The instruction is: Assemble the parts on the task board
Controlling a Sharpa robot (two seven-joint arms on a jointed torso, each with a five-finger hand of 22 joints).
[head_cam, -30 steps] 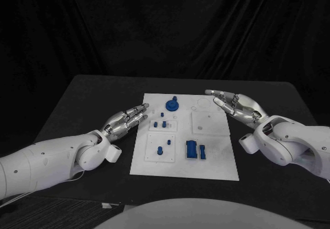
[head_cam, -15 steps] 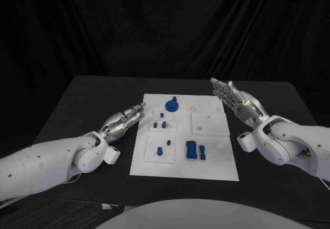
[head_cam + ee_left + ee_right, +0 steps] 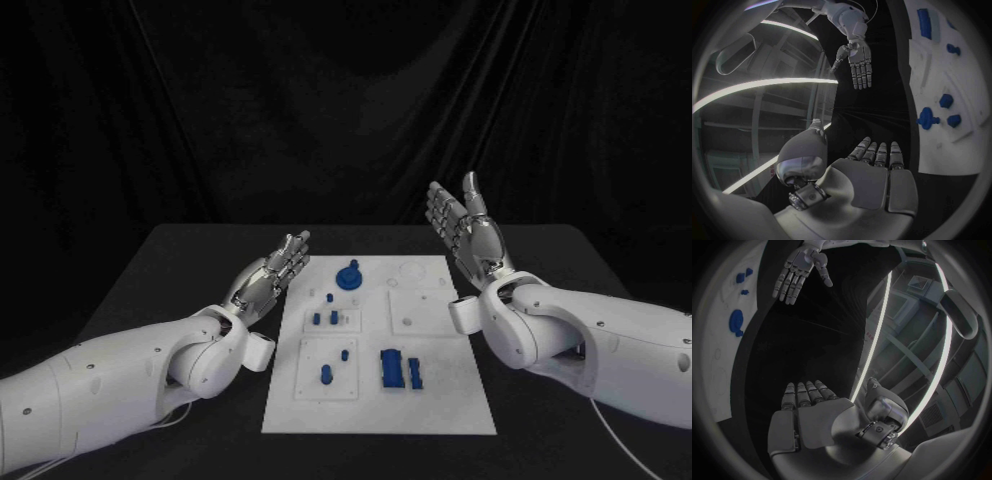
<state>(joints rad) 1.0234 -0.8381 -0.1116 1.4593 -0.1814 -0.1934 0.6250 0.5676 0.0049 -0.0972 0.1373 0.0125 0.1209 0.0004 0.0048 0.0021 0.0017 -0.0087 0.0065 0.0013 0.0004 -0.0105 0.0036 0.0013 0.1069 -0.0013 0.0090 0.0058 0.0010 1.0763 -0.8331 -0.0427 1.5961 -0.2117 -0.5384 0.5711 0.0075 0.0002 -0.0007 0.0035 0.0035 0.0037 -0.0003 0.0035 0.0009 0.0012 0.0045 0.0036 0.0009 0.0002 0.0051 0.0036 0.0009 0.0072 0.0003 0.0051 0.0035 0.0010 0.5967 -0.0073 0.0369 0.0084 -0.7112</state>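
Hands flank the white task board [image 3: 433, 400]: left hand [image 3: 268, 275] and right hand [image 3: 464, 228] both raised, fingers straight, together, holding nothing. Blue parts [image 3: 397, 368] sit on the board, mid-worktop. Whether assembly is starting or done, I cannot judge.

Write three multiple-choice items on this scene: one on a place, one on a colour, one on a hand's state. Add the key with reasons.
1. Where does the task board lie?
A. Between the two hands
B. Left of both hands
C. Off the table

2. What colour are the parts?
A. Red
B. Blue
C. Yellow

3. How is the right hand?
A. Holding a part
B. Pressing the board
C. Raised, fingers apart, holding nothing

Key: 1 A, the board sits between the left hand and the right hand. 2 B, the pieces on the white plate are blue. 3 C, its palm is bare.
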